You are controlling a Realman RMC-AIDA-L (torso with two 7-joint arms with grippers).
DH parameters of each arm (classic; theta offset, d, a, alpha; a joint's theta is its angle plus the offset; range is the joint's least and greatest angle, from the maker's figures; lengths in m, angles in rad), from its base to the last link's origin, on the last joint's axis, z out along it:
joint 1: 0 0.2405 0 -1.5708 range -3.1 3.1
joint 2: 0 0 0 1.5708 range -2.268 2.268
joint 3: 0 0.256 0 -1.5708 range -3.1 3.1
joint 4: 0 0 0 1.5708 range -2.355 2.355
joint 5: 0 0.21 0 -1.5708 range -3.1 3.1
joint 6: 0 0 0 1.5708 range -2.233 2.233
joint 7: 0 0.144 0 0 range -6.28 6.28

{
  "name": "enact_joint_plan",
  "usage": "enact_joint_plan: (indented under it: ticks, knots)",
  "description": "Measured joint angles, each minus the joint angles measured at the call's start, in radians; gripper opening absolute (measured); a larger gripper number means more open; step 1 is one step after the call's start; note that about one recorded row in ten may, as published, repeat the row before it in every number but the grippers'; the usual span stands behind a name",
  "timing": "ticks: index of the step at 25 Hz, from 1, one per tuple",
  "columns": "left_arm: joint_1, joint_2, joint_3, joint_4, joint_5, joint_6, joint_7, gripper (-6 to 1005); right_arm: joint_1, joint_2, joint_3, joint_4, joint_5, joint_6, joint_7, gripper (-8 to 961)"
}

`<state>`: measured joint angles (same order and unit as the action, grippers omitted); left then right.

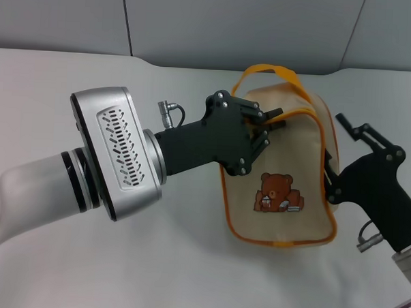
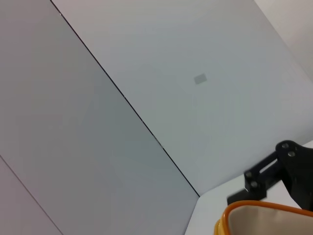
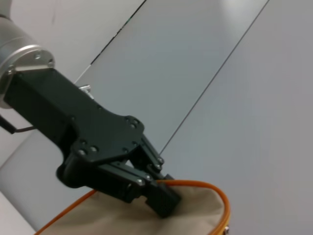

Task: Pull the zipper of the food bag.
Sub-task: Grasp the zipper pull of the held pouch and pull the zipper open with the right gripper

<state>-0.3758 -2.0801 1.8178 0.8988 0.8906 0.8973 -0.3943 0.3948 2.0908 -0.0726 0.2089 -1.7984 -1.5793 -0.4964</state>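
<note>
The food bag [image 1: 279, 191] is being held upright above the white counter [image 1: 187, 262], a little right of the middle, with its brown bear picture [image 1: 277, 192] facing me and its orange-yellow strap loop [image 1: 274, 74] arching over its top end. The zipper [image 1: 303, 112] is running as a narrow orange-yellow band along the bag's top rim and down its right edge; its metal pull is too small to be made out.

The left gripper [image 1: 267, 126] is reaching in from the left, and its black body is covering the bag's top left corner. Its jaws are sitting close together at the zipper band near that corner. In the right wrist view the left gripper [image 3: 164, 198] is pressing its tips into the beige fabric just inside the orange rim [image 3: 215, 193], and the jaws are looking pinched there, though exactly what they are clamping is hidden.

The right gripper [image 1: 336, 163] is sitting at the bag's right side, with its black frame lying against the right edge of the bag. One finger [image 1: 360, 130] is sticking out toward the far side, clear of the fabric. Its jaws are apart, though the near part is hidden behind the bag's edge. The left wrist view is showing that same gripper [image 2: 283, 169] just beyond the bag's orange rim [image 2: 254, 205].
</note>
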Motion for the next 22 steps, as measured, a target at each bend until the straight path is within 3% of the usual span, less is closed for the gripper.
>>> enact_joint_plan:
  ticks: [11, 17, 22]
  knots:
    - [-0.002, 0.000, -0.001, 0.000, 0.001, 0.000, 0.000, 63, 0.004, 0.000, -0.004, -0.003, -0.003, 0.010, 0.000, 159]
    - [-0.002, 0.000, -0.004, 0.000, -0.009, 0.000, 0.000, 62, -0.008, 0.000, -0.012, -0.004, -0.004, 0.029, 0.000, -2]
    - [-0.005, 0.000, -0.009, 0.000, -0.031, 0.000, 0.000, 62, -0.051, 0.000, -0.036, -0.002, -0.004, 0.024, 0.000, 7]
